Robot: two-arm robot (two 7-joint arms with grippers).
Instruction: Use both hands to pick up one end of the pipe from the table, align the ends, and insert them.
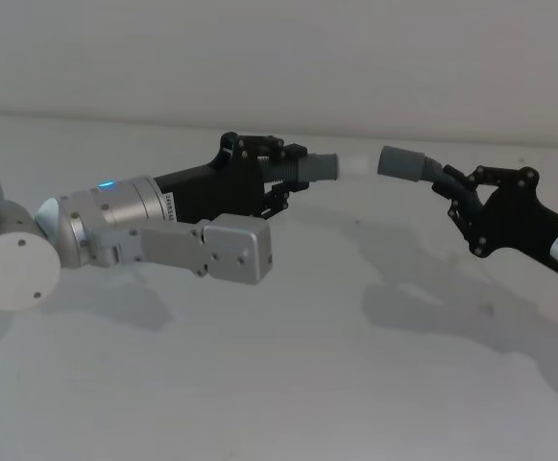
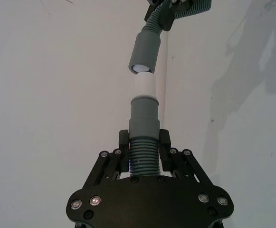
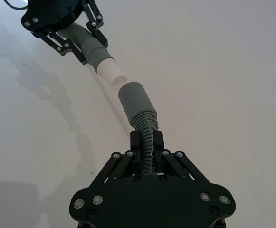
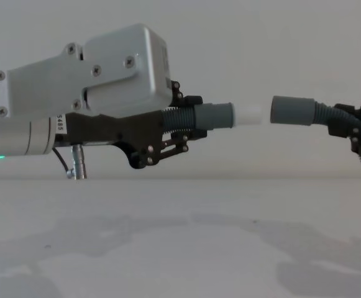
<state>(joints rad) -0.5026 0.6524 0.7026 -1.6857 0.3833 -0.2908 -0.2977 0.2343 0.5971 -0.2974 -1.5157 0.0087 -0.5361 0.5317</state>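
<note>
Both pipe pieces held in the air above the bench (image 1: 259, 384), ends facing each other and not yet joined.

Left tool (image 1: 277, 178) clenched on the ribbed part of the left piece (image 4: 196, 118) — fingers (image 2: 123, 142) pressed against either side of the ribs. Cuff (image 2: 144, 114) pointing toward the other arm, white tip (image 2: 144, 86) sticking out of it.

Right tool (image 1: 456, 197) clenched likewise on the ribbed part of the right piece (image 3: 146, 137), where the hose bends up out of the grip. Socket (image 1: 401, 161) aimed back at the white tip.

Tip and socket nearly in line, seen from the chest — tip (image 4: 250, 115) just short of the socket mouth (image 4: 273, 110), a narrow gap between. From the left wrist, socket rim (image 2: 141, 69) close above the tip, slightly tilted off its axis. From the right wrist, tip (image 3: 111, 74) near the socket (image 3: 135, 99), apart, a little off to one side.

Arm shadows lying on the bench below.
</note>
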